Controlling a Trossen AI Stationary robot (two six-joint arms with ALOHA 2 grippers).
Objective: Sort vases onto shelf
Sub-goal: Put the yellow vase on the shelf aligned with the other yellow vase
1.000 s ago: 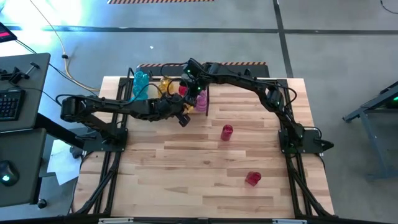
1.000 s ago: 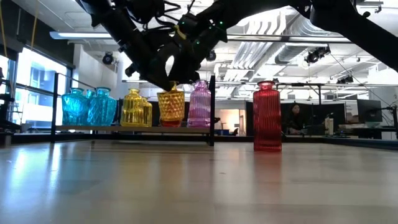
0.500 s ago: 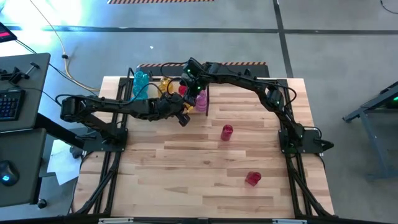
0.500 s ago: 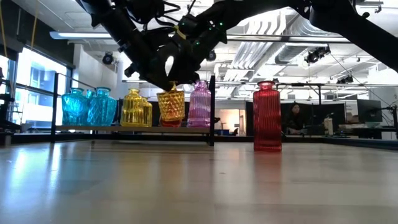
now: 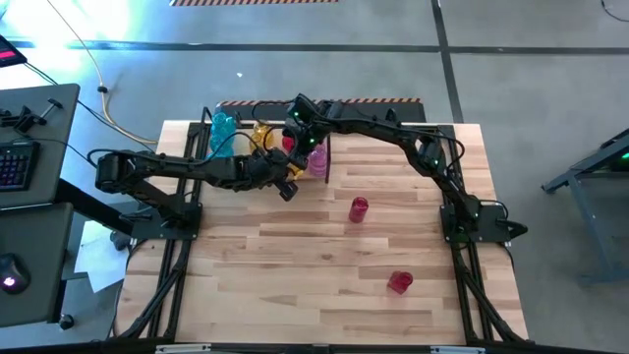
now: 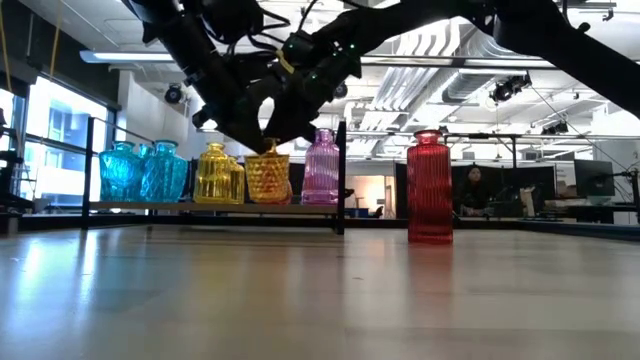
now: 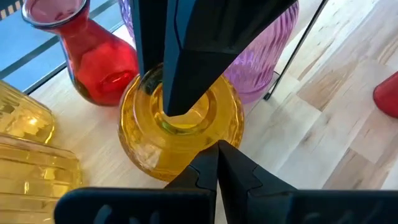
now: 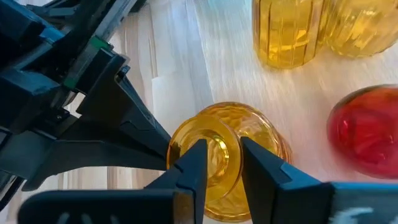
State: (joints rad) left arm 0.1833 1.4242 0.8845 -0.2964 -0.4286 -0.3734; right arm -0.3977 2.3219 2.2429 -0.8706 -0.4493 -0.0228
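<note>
Right wrist view: bulbous, faceted amber vase point(image 8: 233, 162), translucent glass, flared rim.

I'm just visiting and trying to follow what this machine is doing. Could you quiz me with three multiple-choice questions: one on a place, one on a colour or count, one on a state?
1. Where is the amber vase that the right hand grips?
A. On the shelf
B. At the table's near edge
C. On the floor

2. How many red vases stand on the table off the shelf?
A. None
B. Two
C. Five

3. The left hand is:
A. Shut, holding nothing
B. Wide open
C. Carrying a cyan vase

Answers:
1. A: the low view shows it between the yellow vase and the pink vase.
2. B: the high view shows one mid-table and one nearer.
3. A: its fingers meet beside the amber vase.
</note>
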